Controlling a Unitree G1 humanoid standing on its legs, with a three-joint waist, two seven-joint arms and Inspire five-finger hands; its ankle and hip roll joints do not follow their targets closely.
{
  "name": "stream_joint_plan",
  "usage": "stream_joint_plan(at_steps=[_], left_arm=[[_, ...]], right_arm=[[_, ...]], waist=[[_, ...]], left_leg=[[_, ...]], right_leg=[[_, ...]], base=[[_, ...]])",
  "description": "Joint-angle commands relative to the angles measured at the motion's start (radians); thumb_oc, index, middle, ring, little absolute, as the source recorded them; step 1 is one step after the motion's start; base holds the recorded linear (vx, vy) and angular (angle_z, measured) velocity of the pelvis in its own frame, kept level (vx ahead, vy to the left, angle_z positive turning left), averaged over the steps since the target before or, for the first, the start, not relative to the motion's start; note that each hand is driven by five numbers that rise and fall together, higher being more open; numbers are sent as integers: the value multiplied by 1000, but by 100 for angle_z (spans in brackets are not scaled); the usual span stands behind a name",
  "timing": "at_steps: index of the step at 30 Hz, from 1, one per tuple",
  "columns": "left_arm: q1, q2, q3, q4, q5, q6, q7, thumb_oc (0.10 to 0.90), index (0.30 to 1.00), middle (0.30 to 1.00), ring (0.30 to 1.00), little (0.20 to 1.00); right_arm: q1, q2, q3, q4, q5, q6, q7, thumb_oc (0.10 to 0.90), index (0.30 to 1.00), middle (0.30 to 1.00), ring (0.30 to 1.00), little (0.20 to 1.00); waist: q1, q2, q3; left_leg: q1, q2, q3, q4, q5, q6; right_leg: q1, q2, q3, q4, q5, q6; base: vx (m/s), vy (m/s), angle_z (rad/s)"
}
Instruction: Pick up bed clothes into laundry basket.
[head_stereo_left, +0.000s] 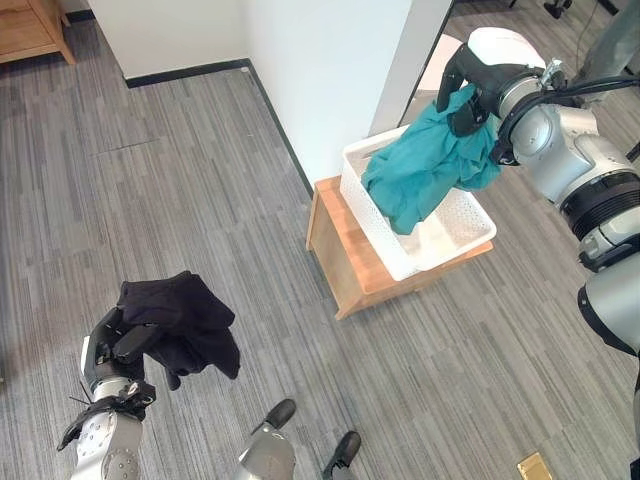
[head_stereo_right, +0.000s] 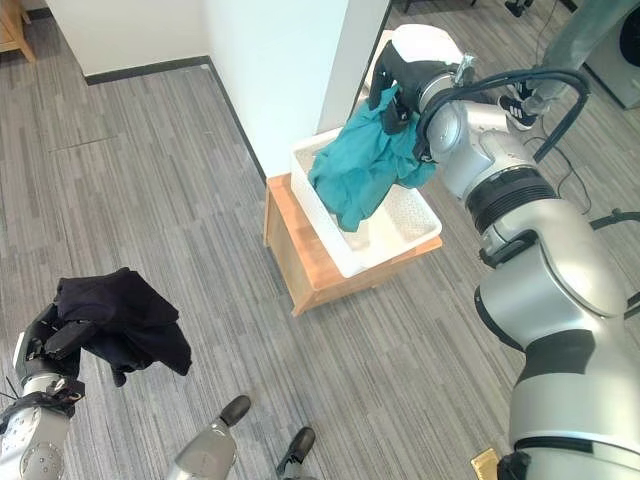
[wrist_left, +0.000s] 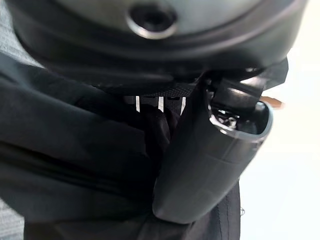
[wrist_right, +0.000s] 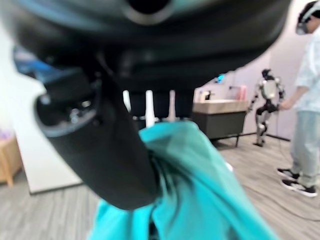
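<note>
Two cloths up, one in each hand. Right hand (head_stereo_left: 468, 92), upper right of the frame, clamped on a teal cloth (head_stereo_left: 425, 170); thumb pressed into the folds in the right wrist view. Cloth hanging down with its low end inside the white basket (head_stereo_left: 470, 232), probably so it falls in when let go. Left hand (head_stereo_left: 125, 345), lower left of the frame, clamped on a black cloth (head_stereo_left: 185, 320), bunched and held off the floor, well apart from the basket. Most likely waiting for its turn.

Basket tilted a bit on a low wood stand (head_stereo_left: 345, 255), middle right of the frame, just beside a white wall corner (head_stereo_left: 320, 80). Grey striped floor (head_stereo_left: 180, 180) all around. Wood cabinet (head_stereo_left: 30, 30) at the upper left corner. Small gold plate (head_stereo_left: 533, 466) on the floor, lower right. Far off in the right wrist view: a person (wrist_right: 306, 100), another robot (wrist_right: 268, 102) and a dark counter (wrist_right: 220, 120).
</note>
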Motion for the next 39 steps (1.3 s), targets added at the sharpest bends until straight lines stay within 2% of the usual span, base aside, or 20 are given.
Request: stream_joint_plan(at_steps=[1, 7, 15, 16, 17, 18, 21, 26, 34, 39], left_arm=[[3, 108, 111, -120, -40, -86, -36, 400, 300, 300, 300, 300], [16, 133, 135, -114, -40, -92, -43, 400, 300, 300, 300, 300], [-22, 119, 56, -123, -34, -80, -45, 400, 300, 300, 300, 300], [-24, 116, 47, -122, -33, -79, -46, 400, 300, 300, 300, 300], [-29, 114, 39, -135, -31, -79, -46, 400, 300, 300, 300, 300], [-31, 115, 35, -135, -29, -75, -46, 400, 300, 300, 300, 300], [-41, 121, 26, -139, -28, -72, -50, 400, 300, 300, 300, 300], [-32, 117, 35, -138, -31, -67, -47, 400, 300, 300, 300, 300], [-42, 127, 28, -120, -27, -64, -45, 400, 300, 300, 300, 300], [-63, 144, 28, -98, -27, -67, -45, 400, 300, 300, 300, 300]], right_arm=[[-249, -57, 84, 97, -55, 24, -72, 400, 300, 300, 300, 300], [-240, -64, 72, 87, -60, 33, -72, 400, 300, 300, 300, 300], [-229, 9, 47, 76, -3, 29, -68, 400, 300, 300, 300, 300], [-228, 23, 51, 80, -1, 30, -62, 478, 418, 418, 418, 418], [-230, 30, 60, 90, -5, 30, -57, 596, 594, 594, 594, 594], [-229, 39, 63, 116, 4, 33, -45, 800, 900, 900, 900, 900], [-267, 51, 70, 205, 49, 46, -31, 800, 900, 900, 900, 900], [-312, 35, 107, 239, 30, 51, -38, 800, 900, 900, 900, 900], [-346, 15, 131, 237, 18, 61, -40, 800, 900, 900, 900, 900], [-389, -30, 157, 219, 55, 55, -41, 800, 900, 900, 900, 900]], waist=[[11, 26, -43], [26, 49, -28], [30, 58, -2], [29, 55, 2], [30, 54, 6], [31, 53, 9], [31, 51, 17], [32, 49, 16], [21, 57, 12], [0, 57, -6]], left_leg=[[10, -25, 15, -113, 79, 3], [-33, -31, 5, -114, 92, 1], [-79, -25, 9, -116, 107, -2], [-82, -24, 9, -116, 108, -1], [-85, -24, 9, -116, 109, -1], [-88, -24, 9, -116, 110, -1], [-93, -21, 14, -114, 105, -2], [-101, -22, 17, -115, 108, -2], [-97, -23, 21, -117, 115, -2], [-62, -19, 29, -116, 99, -1]], right_leg=[[58, 6, -10, 4, -70, 39], [18, 5, -14, 4, -71, 37], [-27, 14, -4, 4, -70, 33], [-31, 16, -1, 4, -70, 32], [-34, 16, 2, 4, -69, 32], [-38, 18, 3, 4, -68, 31], [-44, 21, 11, 4, -73, 27], [-52, 21, 14, 4, -73, 29], [-50, 19, 21, 4, -70, 30], [-20, 18, 26, 4, -79, 30]], base=[[0, 0, 0], [-15, -3, 4], [-15, -4, 2], [0, 0, 0], [0, 0, 0], [0, 0, 0], [-2, -12, 0], [0, 0, 0], [0, 0, 0], [18, 7, 0]])
